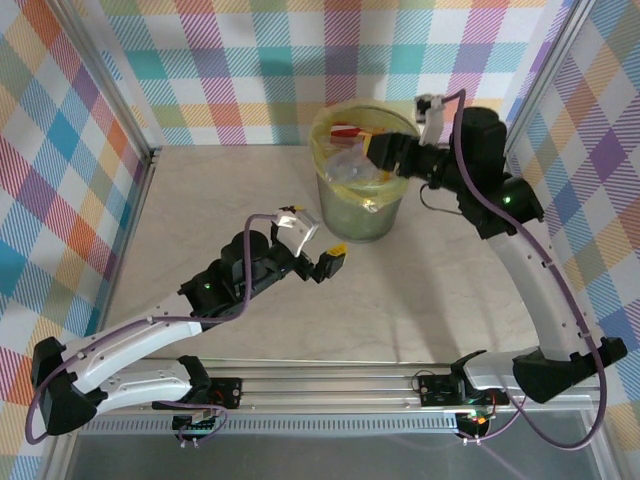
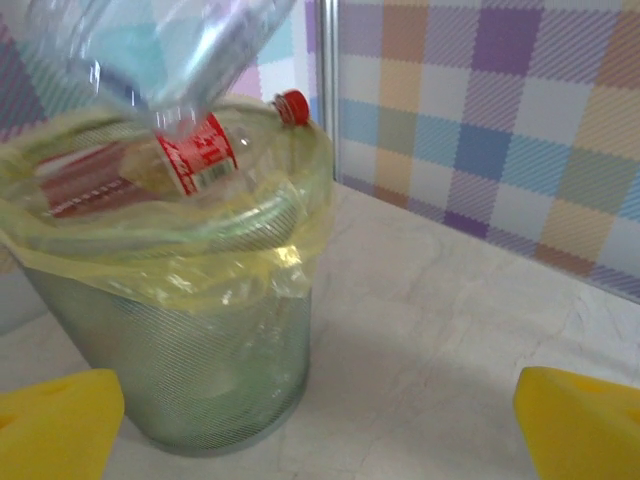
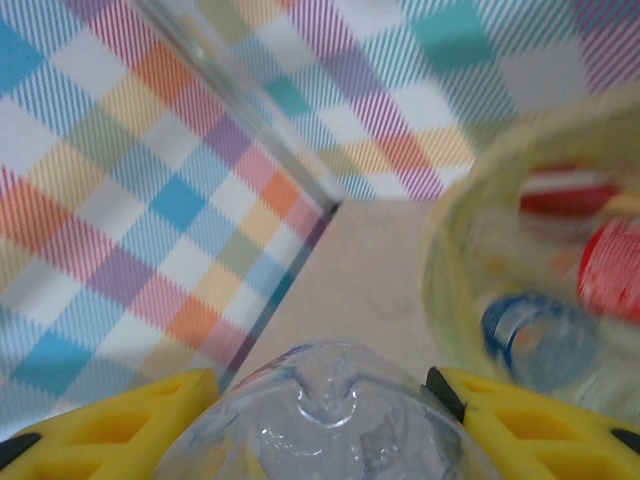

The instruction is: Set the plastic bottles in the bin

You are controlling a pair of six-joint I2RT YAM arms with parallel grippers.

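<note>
The right gripper [image 1: 388,152] is clenched on a clear bottle [image 3: 325,425] above the bin [image 1: 360,218], where other bottles [image 2: 195,155] already lie; the left gripper [image 1: 332,262] gapes empty just beside the bin

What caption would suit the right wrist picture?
Right pincer holds a clear bottle by the bag-lined bin.

The left arm [image 1: 130,345] and right arm [image 1: 545,290] each have glossy white shells on the long links and black joint housings. Behind the left gripper [image 1: 332,262] sits a white camera block [image 1: 297,228]. Further back, a green light [image 1: 205,287] glows and a purple cable [image 1: 150,321] trails. The right gripper [image 1: 385,150] has matching parts. The fingers [image 3: 520,425] are yellow, seemingly with moulded diamond recesses, though they are blurred.
</note>
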